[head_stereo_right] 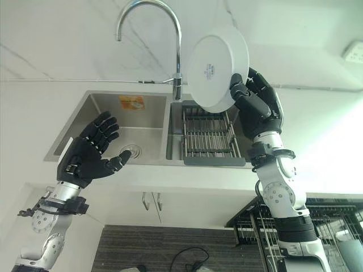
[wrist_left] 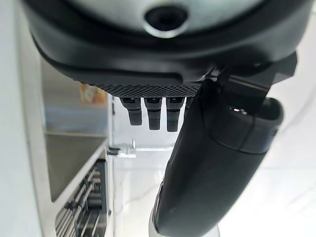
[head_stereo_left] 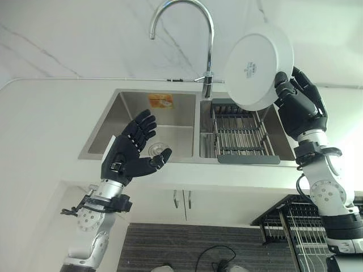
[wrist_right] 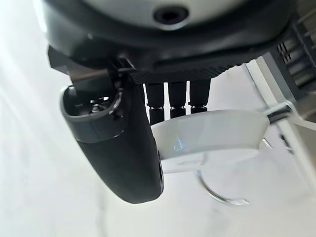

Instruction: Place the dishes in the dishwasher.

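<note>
- the carrying step is judged to be in hand: a white dish (head_stereo_left: 258, 67) is held up on edge above the sink's right basin, its underside turned toward the head camera, beside the faucet (head_stereo_left: 187, 34).
- the right hand (head_stereo_right: 258, 107) is closed on the dish's rim, thumb on one face and fingers on the other, as seen in the right wrist view.
- the left hand (head_stereo_left: 131, 148) is held spread and empty above the left basin (head_stereo_left: 127, 122), fingers straight.
- the next move is judged to call for the dish to be brought away from the sink and down to the dishwasher rack (head_stereo_right: 266, 224), seen low on the right beneath the desk (head_stereo_left: 45, 113); the faucet must be cleared.
- a wire drying rack (head_stereo_left: 241, 136) is set in the right basin and appears bare.
- the left basin holds nothing but its drain (head_stereo_left: 156, 149) and a sticker.
- what lies in the dishwasher rack cannot be told.
</note>
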Robot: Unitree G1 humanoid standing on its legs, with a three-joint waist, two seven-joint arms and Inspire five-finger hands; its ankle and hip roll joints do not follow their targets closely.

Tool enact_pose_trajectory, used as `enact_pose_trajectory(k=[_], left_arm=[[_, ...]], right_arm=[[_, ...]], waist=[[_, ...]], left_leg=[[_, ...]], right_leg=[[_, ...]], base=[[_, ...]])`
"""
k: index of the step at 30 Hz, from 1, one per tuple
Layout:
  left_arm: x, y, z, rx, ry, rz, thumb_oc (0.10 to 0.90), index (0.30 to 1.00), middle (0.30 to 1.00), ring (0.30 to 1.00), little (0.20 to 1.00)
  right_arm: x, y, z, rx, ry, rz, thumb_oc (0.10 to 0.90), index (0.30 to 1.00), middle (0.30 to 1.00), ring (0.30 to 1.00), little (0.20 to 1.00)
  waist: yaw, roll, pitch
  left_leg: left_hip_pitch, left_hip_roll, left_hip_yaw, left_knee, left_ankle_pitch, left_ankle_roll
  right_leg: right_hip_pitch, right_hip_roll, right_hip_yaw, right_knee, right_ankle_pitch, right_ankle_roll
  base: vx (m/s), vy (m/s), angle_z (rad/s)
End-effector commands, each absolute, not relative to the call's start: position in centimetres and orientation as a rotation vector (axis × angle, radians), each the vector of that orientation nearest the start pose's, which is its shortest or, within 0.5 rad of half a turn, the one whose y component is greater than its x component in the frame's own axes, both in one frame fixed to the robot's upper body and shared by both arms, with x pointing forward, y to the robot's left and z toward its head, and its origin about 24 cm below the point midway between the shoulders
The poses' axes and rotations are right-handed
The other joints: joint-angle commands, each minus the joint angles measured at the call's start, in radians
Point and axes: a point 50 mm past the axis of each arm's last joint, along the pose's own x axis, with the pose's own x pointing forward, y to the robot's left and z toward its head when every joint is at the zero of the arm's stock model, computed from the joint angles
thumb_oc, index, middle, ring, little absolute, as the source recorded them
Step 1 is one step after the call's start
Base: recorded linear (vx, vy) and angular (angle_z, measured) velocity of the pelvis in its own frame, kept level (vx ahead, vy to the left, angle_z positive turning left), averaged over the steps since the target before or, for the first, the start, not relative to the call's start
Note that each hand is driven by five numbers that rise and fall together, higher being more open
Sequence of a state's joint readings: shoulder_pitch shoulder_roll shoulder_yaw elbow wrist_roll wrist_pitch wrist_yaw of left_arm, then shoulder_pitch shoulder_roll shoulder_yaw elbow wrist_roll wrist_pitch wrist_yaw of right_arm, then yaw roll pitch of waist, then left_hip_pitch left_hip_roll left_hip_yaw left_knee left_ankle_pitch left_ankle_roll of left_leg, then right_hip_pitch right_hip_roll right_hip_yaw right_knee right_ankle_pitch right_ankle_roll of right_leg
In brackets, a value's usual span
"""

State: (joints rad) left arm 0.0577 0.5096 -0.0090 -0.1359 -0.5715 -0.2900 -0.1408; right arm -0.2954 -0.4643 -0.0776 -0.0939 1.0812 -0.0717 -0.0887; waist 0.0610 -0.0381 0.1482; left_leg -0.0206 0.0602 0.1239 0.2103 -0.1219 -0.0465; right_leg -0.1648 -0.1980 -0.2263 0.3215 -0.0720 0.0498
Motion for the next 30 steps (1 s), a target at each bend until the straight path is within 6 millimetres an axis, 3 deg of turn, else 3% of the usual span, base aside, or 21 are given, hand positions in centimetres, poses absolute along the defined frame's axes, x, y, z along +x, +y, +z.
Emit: enact_pose_trajectory(k=[1, 3, 4, 9, 11, 12, 19, 23, 25, 27, 30], left_arm=[[22.8, 21.9, 17.9, 0.06, -0.724, -0.244, 0.8, 0.9, 0.9, 0.9, 0.9], [22.9, 21.8, 18.2, 0.079, -0.724, -0.255, 0.8, 0.9, 0.9, 0.9, 0.9], [22.7, 21.9, 18.4, 0.102, -0.733, -0.26, 0.8, 0.9, 0.9, 0.9, 0.9], [22.5, 21.8, 18.5, 0.116, -0.734, -0.268, 0.8, 0.9, 0.9, 0.9, 0.9], [22.4, 21.9, 18.6, 0.122, -0.741, -0.258, 0.8, 0.9, 0.9, 0.9, 0.9], [22.4, 22.0, 18.9, 0.128, -0.746, -0.255, 0.8, 0.9, 0.9, 0.9, 0.9], [22.6, 21.6, 19.1, 0.146, -0.736, -0.294, 0.8, 0.9, 0.9, 0.9, 0.9], [22.7, 20.7, 19.3, 0.143, -0.741, -0.324, 0.8, 0.9, 0.9, 0.9, 0.9], [22.7, 20.6, 19.2, 0.139, -0.741, -0.324, 0.8, 0.9, 0.9, 0.9, 0.9], [22.3, 20.1, 18.7, 0.123, -0.737, -0.32, 0.8, 0.9, 0.9, 0.9, 0.9], [22.2, 19.5, 18.6, 0.129, -0.748, -0.336, 0.8, 0.9, 0.9, 0.9, 0.9]], right_arm=[[27.2, -23.6, 25.0, 0.623, -0.859, 0.152, 0.4, 0.3, 0.3, 0.3, 0.3], [26.3, -23.8, 24.7, 0.648, -0.874, 0.141, 0.4, 0.3, 0.3, 0.3, 0.3], [25.6, -24.3, 24.4, 0.656, -0.885, 0.126, 0.4, 0.3, 0.3, 0.3, 0.3], [25.2, -24.1, 24.0, 0.686, -0.877, 0.127, 0.4, 0.3, 0.3, 0.3, 0.3], [25.2, -24.1, 23.9, 0.707, -0.873, 0.141, 0.4, 0.3, 0.3, 0.3, 0.3], [25.3, -23.7, 23.5, 0.742, -0.854, 0.185, 0.4, 0.3, 0.3, 0.3, 0.3], [25.2, -22.5, 22.7, 0.804, -0.84, 0.215, 0.4, 0.3, 0.3, 0.3, 0.3], [25.2, -21.9, 22.8, 0.819, -0.807, 0.247, 0.4, 0.3, 0.3, 0.3, 0.3], [25.2, -21.9, 22.8, 0.82, -0.806, 0.255, 0.4, 0.3, 0.3, 0.3, 0.3], [25.0, -22.1, 22.9, 0.817, -0.793, 0.297, 0.4, 0.3, 0.3, 0.3, 0.3], [24.8, -22.0, 22.9, 0.819, -0.79, 0.311, 0.4, 0.3, 0.3, 0.3, 0.3]], waist=[[-0.017, 0.006, -0.06], [-0.039, 0.014, -0.063], [-0.045, 0.013, -0.061], [-0.042, 0.015, -0.054], [-0.029, 0.011, -0.054], [-0.011, 0.012, -0.053], [0.014, 0.006, -0.054], [-0.003, -0.011, -0.053], [-0.006, -0.014, -0.054], [-0.025, -0.016, -0.059], [-0.028, -0.023, -0.05]], left_leg=[[0.011, -0.05, 0.017, 0.09, -0.099, 0.04], [0.0, -0.069, -0.003, 0.09, -0.139, 0.062], [-0.003, -0.107, -0.035, 0.09, -0.155, 0.076], [-0.003, -0.124, -0.045, 0.09, -0.159, 0.09], [-0.006, -0.114, -0.022, 0.09, -0.158, 0.095], [-0.007, -0.097, 0.005, 0.09, -0.157, 0.099], [0.003, -0.048, 0.05, 0.09, -0.171, 0.099], [0.021, 0.013, 0.077, 0.09, -0.177, 0.074], [0.018, 0.023, 0.085, 0.09, -0.167, 0.068], [0.018, 0.087, 0.102, 0.09, -0.137, 0.024], [-0.005, 0.125, 0.11, 0.09, -0.077, -0.001]], right_leg=[[0.013, 0.046, -0.002, -0.021, -0.007, 0.049], [-0.035, 0.052, 0.032, -0.021, 0.028, 0.074], [-0.069, 0.045, 0.051, -0.021, 0.058, 0.091], [-0.109, 0.029, 0.054, -0.021, 0.101, 0.098], [-0.091, 0.005, 0.018, -0.021, 0.108, 0.098], [-0.054, -0.029, -0.014, -0.021, 0.108, 0.092], [0.002, -0.118, -0.049, -0.021, 0.12, 0.103], [0.015, -0.075, -0.041, -0.021, 0.031, 0.116], [0.011, -0.066, -0.037, -0.021, 0.024, 0.112], [0.018, 0.005, -0.022, -0.021, -0.021, 0.076], [0.029, 0.044, -0.023, -0.021, -0.035, 0.04]], base=[[-0.1, 0.24, -0.2], [-0.12, 0.39, -0.34], [-0.09, 0.412, -0.3], [-0.08, 0.204, -0.41], [-0.2, 0.007, -0.38], [-0.22, -0.075, -0.52], [-0.08, -0.241, -0.48], [-0.03, -0.48, -0.06], [-0.01, -0.342, -0.08], [0.04, -0.667, -0.38], [0.0, -0.504, -0.62]])
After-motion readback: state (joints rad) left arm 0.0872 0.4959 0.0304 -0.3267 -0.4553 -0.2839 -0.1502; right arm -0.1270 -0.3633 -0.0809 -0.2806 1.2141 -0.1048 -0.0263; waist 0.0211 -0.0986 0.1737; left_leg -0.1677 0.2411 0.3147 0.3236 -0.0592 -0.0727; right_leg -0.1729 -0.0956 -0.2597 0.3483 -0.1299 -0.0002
